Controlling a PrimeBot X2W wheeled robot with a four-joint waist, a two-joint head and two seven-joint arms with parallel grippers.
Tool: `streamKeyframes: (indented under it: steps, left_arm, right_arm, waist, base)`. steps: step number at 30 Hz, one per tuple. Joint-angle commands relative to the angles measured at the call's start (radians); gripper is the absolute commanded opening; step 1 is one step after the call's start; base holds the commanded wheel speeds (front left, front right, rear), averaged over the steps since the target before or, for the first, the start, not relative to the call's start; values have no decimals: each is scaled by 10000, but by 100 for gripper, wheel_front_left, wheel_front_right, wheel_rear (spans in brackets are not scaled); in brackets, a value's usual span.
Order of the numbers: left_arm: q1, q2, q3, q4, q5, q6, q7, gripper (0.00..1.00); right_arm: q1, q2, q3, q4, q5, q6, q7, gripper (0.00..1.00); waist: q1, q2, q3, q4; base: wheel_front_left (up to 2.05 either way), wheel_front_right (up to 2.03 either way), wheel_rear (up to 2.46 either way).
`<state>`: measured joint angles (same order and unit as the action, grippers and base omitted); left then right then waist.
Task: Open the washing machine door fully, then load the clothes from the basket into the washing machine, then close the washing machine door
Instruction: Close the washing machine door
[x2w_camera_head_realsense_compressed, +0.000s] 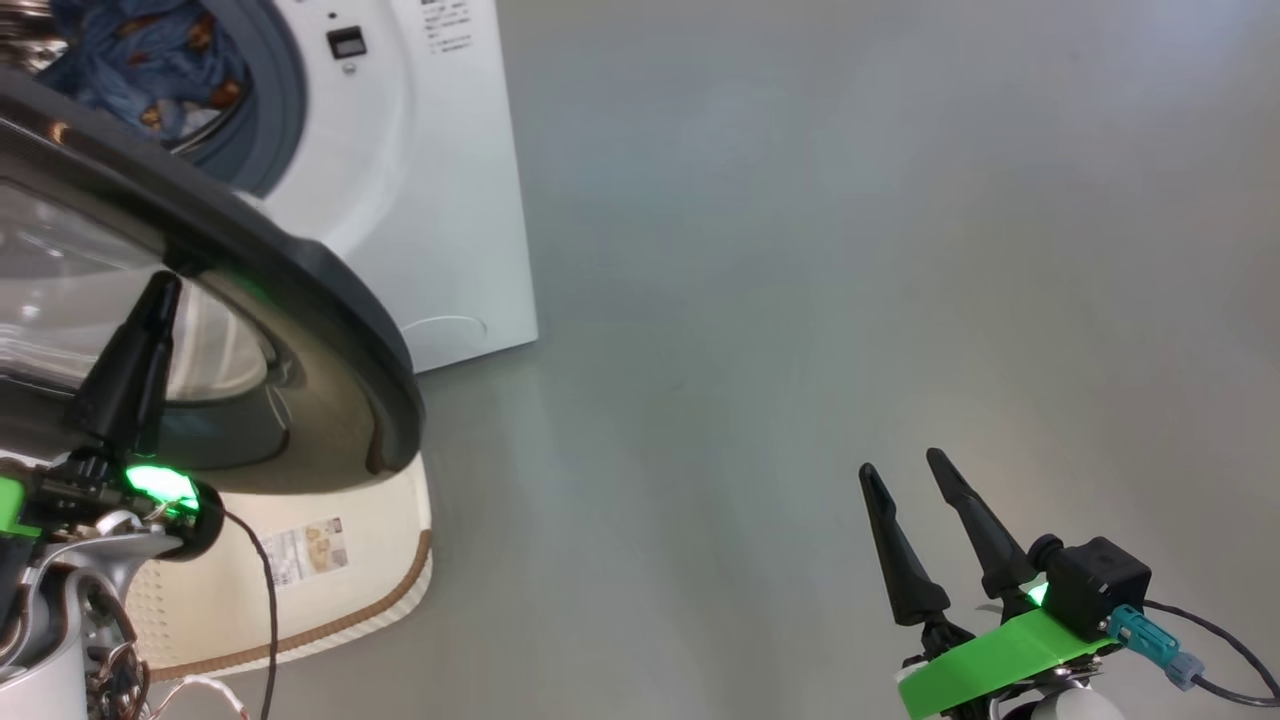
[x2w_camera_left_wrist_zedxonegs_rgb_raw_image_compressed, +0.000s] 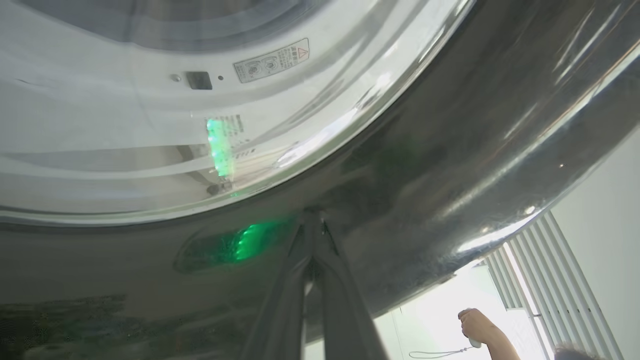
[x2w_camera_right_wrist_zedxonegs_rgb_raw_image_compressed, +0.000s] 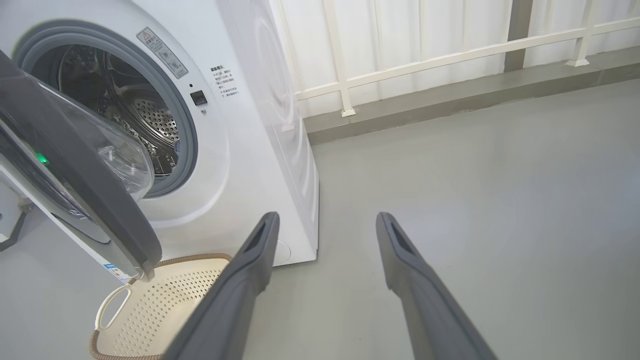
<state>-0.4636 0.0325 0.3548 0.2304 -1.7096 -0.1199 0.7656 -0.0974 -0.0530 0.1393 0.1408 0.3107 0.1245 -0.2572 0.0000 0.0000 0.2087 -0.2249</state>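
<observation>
Two grippers to weigh, unequal in reach. Left gripper (x2w_camera_head_realsense_compressed: 163, 285) at 9 o'clock of the head view: pinched fully shut, clasping nothing, tip set against the outer face of the washing machine door (x2w_camera_head_realsense_compressed: 335, 310), just where glossy black rim meets glass bowl. From its wrist, fingers (x2w_camera_left_wrist_zedxonegs_rgb_raw_image_compressed: 285, 300) rising from 6 o'clock and seemingly touching that rim. Right gripper (x2w_camera_head_realsense_compressed: 900, 463) at 5 o'clock: spread wide, empty, well apart from the door over bare floor.

Clothes (x2w_camera_head_realsense_compressed: 150, 70) at 11 o'clock, blue with bears, lying inside the drum of the washing machine (x2w_camera_head_realsense_compressed: 430, 200). Basket (x2w_camera_right_wrist_zedxonegs_rgb_raw_image_compressed: 165, 300) at 7 o'clock of the right wrist view, tilted on the floor beneath the door's free edge, nothing in it.

Judged from that: loading done, closing in hand. Door standing partly open, its rim slanting from 10 o'clock down to 8 o'clock in the head view, free edge at the lower end. From the left tip, drum mouth lying toward 12 o'clock, beyond the door. Calls for a push from the left arm, by far the nearer, square to the rim's slant and toward the machine front. Possible snag: shut tip skidding along the slick rim instead of driving it.
</observation>
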Motion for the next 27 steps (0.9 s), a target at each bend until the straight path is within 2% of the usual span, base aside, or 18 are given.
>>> streamKeyframes:
  steps: [1, 12, 27]
  left_arm:
    - [-187, 287, 308, -221, 115, -101, -54, 0]
    - [946, 192, 514, -720, 245, -106, -787, 0]
    - [3031, 179, 153, -1539, -117, -107, -2223, 0]
  right_arm:
    - [-25, 28, 149, -233, 45, 62, -46, 100]
    - [-11, 28, 68, 48, 63, 62, -46, 100]
    - [226, 28, -70, 386, 150, 62, -46, 100]
  waist:
    - [0, 0, -112, 140]
    - [0, 0, -738, 1026]
    - [0, 0, -1593, 2087]
  base:
    - [0, 0, 0]
    - [0, 0, 0]
    - [0, 0, 0]
